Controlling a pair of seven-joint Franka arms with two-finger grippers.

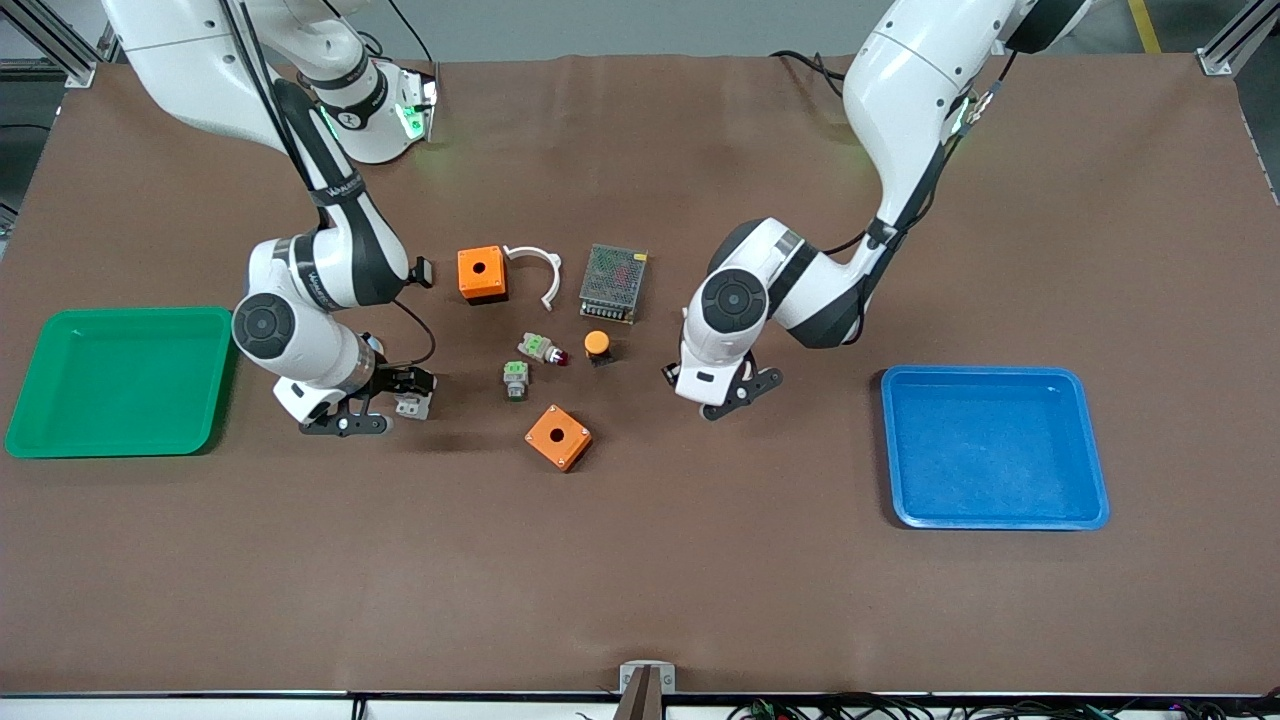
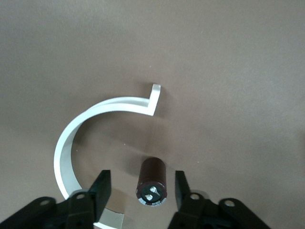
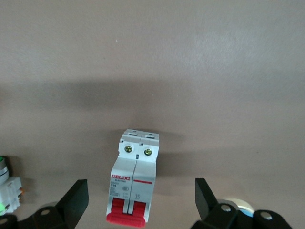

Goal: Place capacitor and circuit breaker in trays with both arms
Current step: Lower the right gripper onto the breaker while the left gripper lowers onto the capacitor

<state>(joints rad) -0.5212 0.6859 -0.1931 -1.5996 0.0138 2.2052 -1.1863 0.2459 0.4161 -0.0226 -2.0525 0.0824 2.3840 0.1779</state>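
Observation:
The capacitor, a dark brown stubby cylinder, stands upright on the brown mat between the fingers of my open left gripper, untouched. In the front view it is hidden under the left gripper, which hangs low over the mat between the orange-capped button and the blue tray. The circuit breaker, white-grey with red levers, lies between the wide-open fingers of my right gripper, untouched. In the front view the breaker sits at the right gripper, beside the green tray.
A green tray lies at the right arm's end, a blue tray at the left arm's end. Mid-table: two orange boxes, a mesh-covered unit, an orange-capped button, two green-topped parts, a white curved band.

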